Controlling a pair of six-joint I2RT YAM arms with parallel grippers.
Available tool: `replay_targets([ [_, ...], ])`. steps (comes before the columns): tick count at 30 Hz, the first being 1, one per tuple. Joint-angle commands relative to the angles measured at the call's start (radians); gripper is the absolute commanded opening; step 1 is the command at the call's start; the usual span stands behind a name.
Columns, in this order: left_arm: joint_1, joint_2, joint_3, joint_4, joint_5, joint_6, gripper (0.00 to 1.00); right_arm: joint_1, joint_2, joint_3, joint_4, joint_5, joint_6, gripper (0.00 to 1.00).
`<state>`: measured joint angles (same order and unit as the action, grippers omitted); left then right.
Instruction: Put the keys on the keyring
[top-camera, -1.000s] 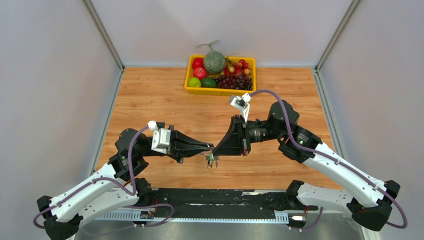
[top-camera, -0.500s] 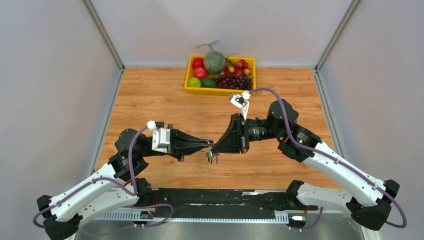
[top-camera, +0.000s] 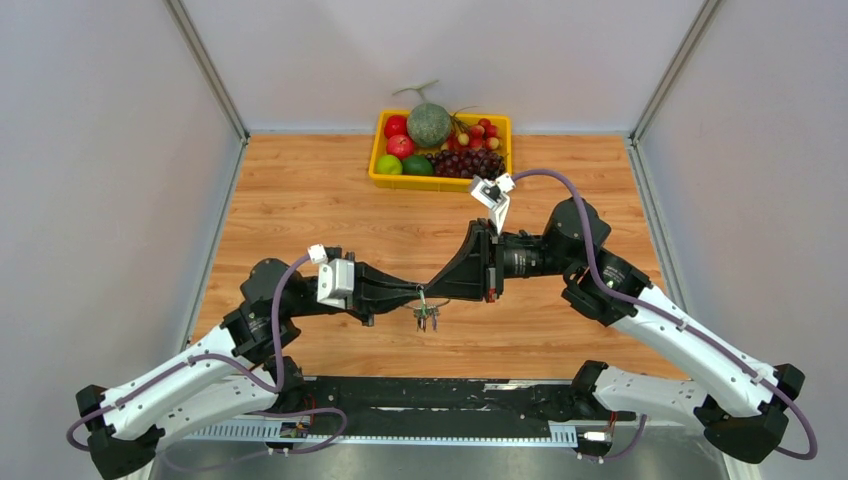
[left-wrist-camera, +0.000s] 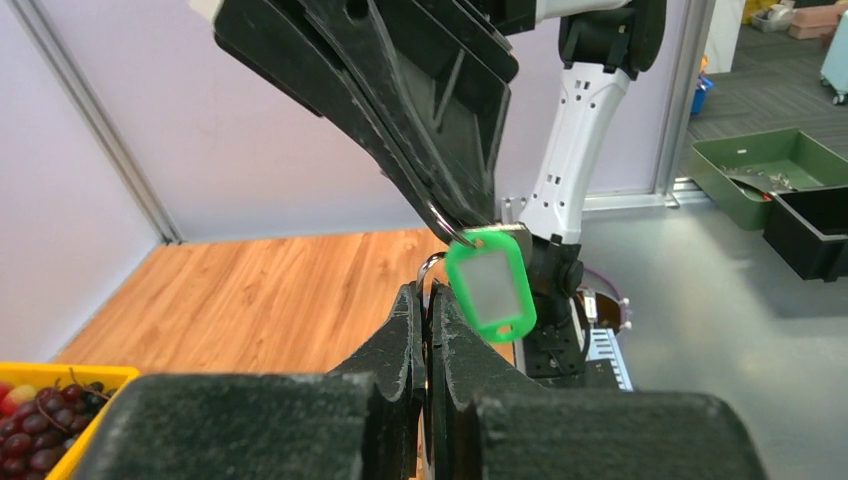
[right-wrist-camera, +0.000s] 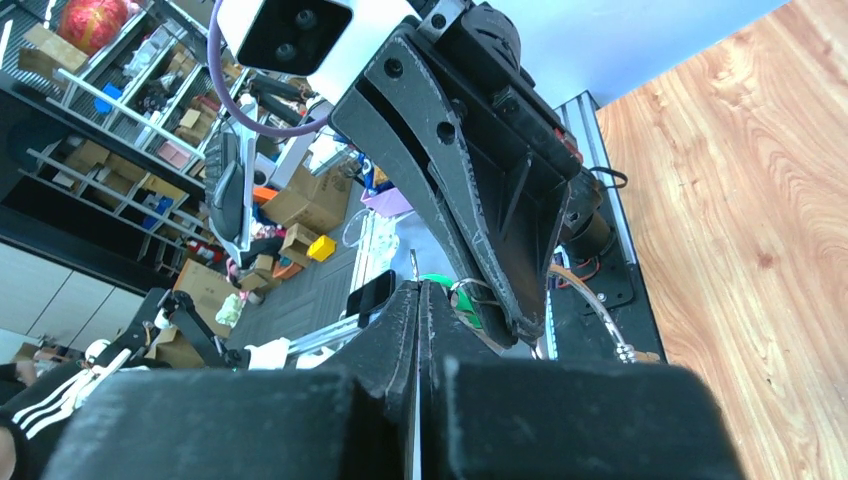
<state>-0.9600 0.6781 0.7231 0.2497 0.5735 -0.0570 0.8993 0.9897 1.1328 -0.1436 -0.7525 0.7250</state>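
Observation:
My two grippers meet tip to tip above the front middle of the table. My left gripper (top-camera: 419, 293) (left-wrist-camera: 427, 290) is shut on the thin silvery keyring (left-wrist-camera: 431, 264), whose loop sticks out past its fingertips. A green plastic key head (left-wrist-camera: 488, 285) hangs at the ring, right under the right gripper's tips. My right gripper (top-camera: 433, 291) (right-wrist-camera: 418, 285) is shut on a thin metal ring (right-wrist-camera: 413, 264), seen edge-on between its fingers. Small keys (top-camera: 425, 319) dangle below both grippers. No blue head shows.
A yellow basket (top-camera: 441, 182) of fruit stands at the back middle of the wooden table (top-camera: 300, 200). Grey walls close in the left, right and back. The black rail of the arm bases (top-camera: 430, 395) runs along the near edge.
Both arms have shifted a little to the right, and the gripper tips still meet. The keys still hang below them.

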Motion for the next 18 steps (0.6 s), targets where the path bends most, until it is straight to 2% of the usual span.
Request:
replay_targets([
  [1,-0.010,-0.014,-0.004,0.037,-0.006,0.020,0.00,-0.008,-0.022,0.033,0.057,0.040,0.019,0.00],
  [18,-0.010,-0.067,-0.028,0.047,-0.194,0.099,0.00,-0.042,-0.059,-0.029,-0.016,0.008,0.093,0.00],
])
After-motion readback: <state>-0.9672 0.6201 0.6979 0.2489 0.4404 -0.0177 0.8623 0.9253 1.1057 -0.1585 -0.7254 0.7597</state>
